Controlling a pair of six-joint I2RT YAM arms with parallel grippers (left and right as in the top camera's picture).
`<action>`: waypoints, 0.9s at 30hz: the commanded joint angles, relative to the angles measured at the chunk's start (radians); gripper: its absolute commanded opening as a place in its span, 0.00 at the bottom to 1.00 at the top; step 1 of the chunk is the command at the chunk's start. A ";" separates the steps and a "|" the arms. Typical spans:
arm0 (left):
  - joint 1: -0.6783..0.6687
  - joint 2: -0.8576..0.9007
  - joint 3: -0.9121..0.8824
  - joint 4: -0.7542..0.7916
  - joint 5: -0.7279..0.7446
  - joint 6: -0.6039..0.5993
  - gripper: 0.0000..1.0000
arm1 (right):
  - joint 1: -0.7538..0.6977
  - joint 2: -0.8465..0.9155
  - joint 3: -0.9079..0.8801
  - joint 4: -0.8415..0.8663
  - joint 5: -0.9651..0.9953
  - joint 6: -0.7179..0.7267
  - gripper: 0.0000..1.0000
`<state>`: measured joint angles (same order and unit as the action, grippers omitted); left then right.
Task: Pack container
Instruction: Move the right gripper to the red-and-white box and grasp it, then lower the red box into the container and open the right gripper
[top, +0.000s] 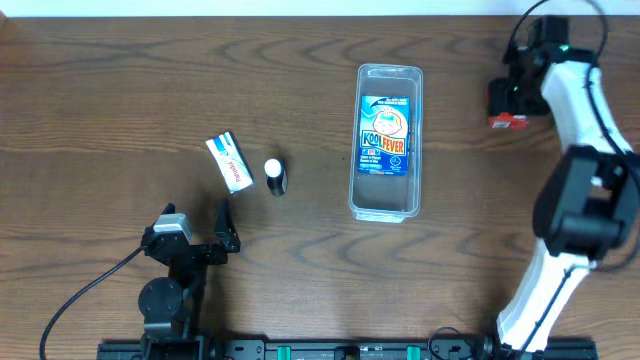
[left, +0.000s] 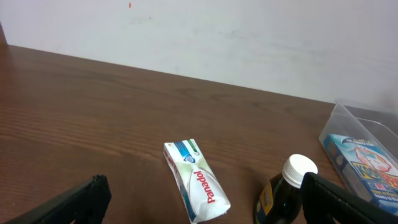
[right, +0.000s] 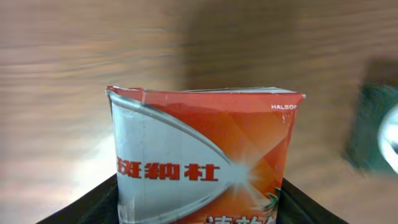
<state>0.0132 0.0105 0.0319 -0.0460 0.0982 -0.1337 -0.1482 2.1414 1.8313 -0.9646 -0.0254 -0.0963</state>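
The container (top: 388, 72) is a clear long bin at mid-table, with a blue Kool Fever packet (top: 385, 135) lying inside; its corner (left: 343, 122) also shows in the left wrist view. My right gripper (top: 508, 104) is at the far right of the table, shut on an orange and white box (right: 205, 155) that fills the space between its fingers (right: 298, 205). My left gripper (top: 198, 226) rests open near the front left. Ahead of it lie a white Panadol box (left: 198, 182) and a dark bottle with a white cap (left: 291, 186).
The Panadol box (top: 230, 161) and the bottle (top: 275, 176) lie side by side left of the container. A blurred dark green object (right: 373, 130) sits at the right edge of the right wrist view. A white wall runs behind the table's far edge (left: 186, 78).
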 joint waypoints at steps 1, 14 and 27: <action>0.006 -0.003 -0.026 -0.016 0.007 0.006 0.98 | 0.026 -0.187 0.021 -0.055 -0.122 0.092 0.64; 0.006 -0.003 -0.026 -0.016 0.007 0.006 0.98 | 0.357 -0.397 0.019 -0.195 -0.081 0.397 0.67; 0.006 -0.003 -0.026 -0.016 0.007 0.006 0.98 | 0.591 -0.209 0.019 -0.150 0.222 0.680 0.69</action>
<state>0.0132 0.0105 0.0319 -0.0460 0.0982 -0.1337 0.4271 1.8988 1.8488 -1.1187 0.1081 0.4831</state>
